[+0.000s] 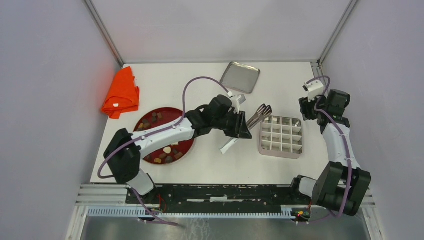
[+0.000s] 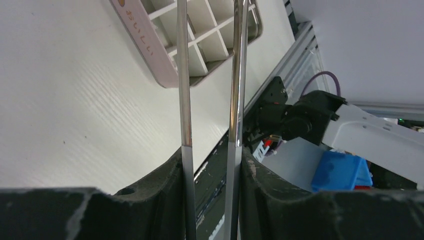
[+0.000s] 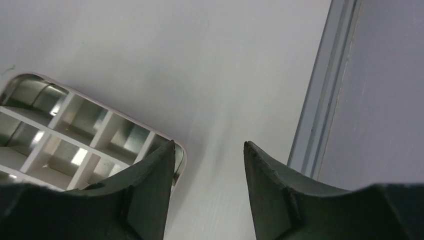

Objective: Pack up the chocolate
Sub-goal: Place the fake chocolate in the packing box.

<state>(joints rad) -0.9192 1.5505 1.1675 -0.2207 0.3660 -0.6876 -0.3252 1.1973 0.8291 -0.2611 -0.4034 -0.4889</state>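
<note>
The chocolate [image 1: 163, 156] lies as small brown, tan and cream pieces on a red plate [image 1: 167, 110] at the left. My left gripper [image 1: 246, 129] [image 2: 212, 165] is shut on the handles of metal tongs [image 1: 261, 115] [image 2: 183, 100]. The tongs point at the far left corner of a white compartment box [image 1: 281, 137] [image 2: 200, 47]. I see no piece between the tong arms, and their tips are cut off in the left wrist view. My right gripper [image 1: 306, 107] [image 3: 209, 145] stands open and empty beside the box's [image 3: 75, 135] far right corner.
A flat metal lid [image 1: 240, 77] lies at the back of the table. An orange cloth [image 1: 121, 93] sits at the far left. The table's right edge rail [image 3: 325, 100] runs close to my right gripper.
</note>
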